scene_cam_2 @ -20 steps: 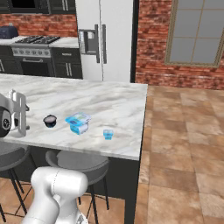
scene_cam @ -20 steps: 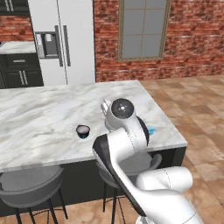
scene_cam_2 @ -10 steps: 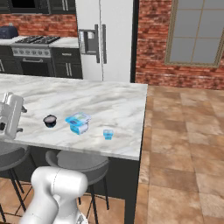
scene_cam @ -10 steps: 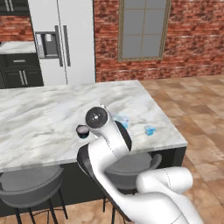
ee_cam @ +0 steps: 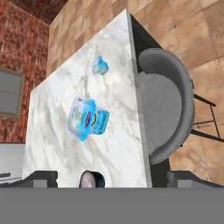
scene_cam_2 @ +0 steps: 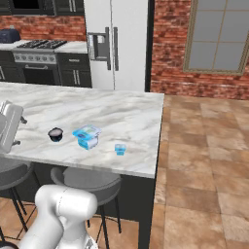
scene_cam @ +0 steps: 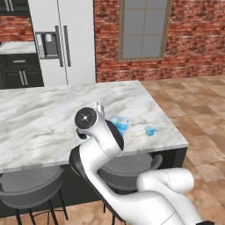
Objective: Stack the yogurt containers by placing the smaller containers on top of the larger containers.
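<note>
Three yogurt containers stand on the marble island counter point(scene_cam_2: 121, 112). The larger light-blue squarish tub point(scene_cam_2: 87, 136) point(ee_cam: 87, 116) point(scene_cam: 119, 124) is in the middle. To its left is the small dark round cup point(scene_cam_2: 56, 134) point(ee_cam: 92, 179), and the tiny light-blue tub point(scene_cam_2: 120, 149) point(ee_cam: 100, 65) point(scene_cam: 150, 131) is to its right, near the front edge. My gripper point(ee_cam: 111, 178) is open and holds nothing. It hangs above the counter's left part, with the dark cup just ahead between its fingertips point(ee_cam: 43, 177). The white hand point(scene_cam_2: 9, 125) shows at the left edge.
Grey bar stools point(ee_cam: 166, 113) point(scene_cam_2: 87, 182) stand under the counter's front edge. My own arm point(scene_cam: 99, 140) blocks part of the counter in the left base view. A steel fridge point(scene_cam_2: 114, 44) and a brick wall stand behind, and tiled floor point(scene_cam_2: 204, 160) lies to the right.
The arm has swung left over the counter in the left base view. The three containers have not moved, and the gripper has stayed open.
</note>
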Tool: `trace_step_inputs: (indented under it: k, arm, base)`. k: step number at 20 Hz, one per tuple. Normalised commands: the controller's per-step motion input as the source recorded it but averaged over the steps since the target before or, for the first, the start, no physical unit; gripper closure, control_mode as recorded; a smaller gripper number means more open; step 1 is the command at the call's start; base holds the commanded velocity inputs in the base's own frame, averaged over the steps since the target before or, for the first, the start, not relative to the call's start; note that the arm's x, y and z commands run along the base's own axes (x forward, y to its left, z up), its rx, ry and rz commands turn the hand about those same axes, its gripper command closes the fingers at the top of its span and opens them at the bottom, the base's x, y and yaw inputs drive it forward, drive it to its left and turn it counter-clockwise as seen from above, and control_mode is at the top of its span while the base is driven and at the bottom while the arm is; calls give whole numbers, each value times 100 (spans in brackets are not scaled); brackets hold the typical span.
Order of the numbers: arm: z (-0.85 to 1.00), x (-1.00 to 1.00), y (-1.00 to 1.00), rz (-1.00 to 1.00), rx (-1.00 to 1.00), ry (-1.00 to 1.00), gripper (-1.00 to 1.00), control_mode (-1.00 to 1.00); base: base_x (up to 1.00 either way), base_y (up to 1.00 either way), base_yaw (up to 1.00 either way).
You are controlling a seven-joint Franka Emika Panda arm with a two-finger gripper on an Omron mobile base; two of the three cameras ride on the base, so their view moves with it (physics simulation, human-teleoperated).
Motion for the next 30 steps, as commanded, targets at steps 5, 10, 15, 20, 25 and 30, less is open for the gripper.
trace_step_inputs:
  k: [5,10,15,20,25,30]
  arm:
    - [-13,8,4,-5,8,-4,-100,-100]
    - [-19,10,0,-6,14,0,-100,-100]
    - [-20,17,10,-3,10,0,-100,-100]
    - [-20,18,18,-4,2,-1,-100,-100]
    - [-16,14,17,-5,0,-3,-100,-100]
    - [-11,15,12,-6,0,0,-100,-100]
  base:
    - [0,0,0]
    - [0,0,0]
    - [0,0,0]
    - [0,0,0]
    - [0,0,0]
    - [0,0,0]
